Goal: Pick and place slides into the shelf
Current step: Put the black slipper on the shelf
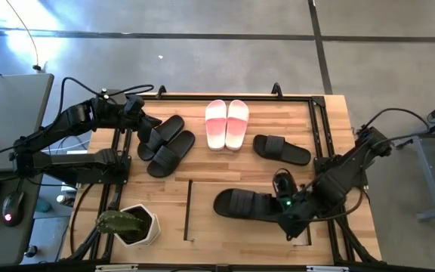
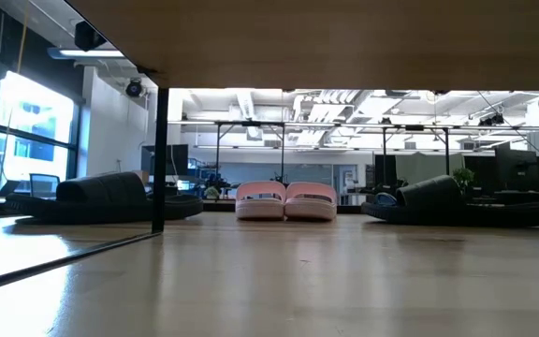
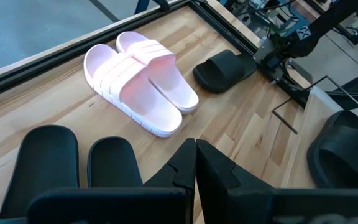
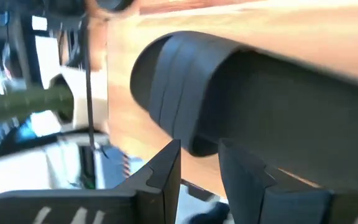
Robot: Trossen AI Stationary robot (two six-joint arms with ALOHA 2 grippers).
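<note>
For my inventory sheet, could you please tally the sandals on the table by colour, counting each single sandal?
Black open-toe slide sandals: 4 (a pair at the left, one single, one at the right gripper's fingers)
Pink-and-white wide-strap slide sandals: 2
Total: 6

Pale, smooth, faintly glossy wood on the table [image 1: 232, 174]; matt black rubbery slides [image 1: 242, 203]; smooth pink-and-white foam pair [image 1: 226, 124].
</note>
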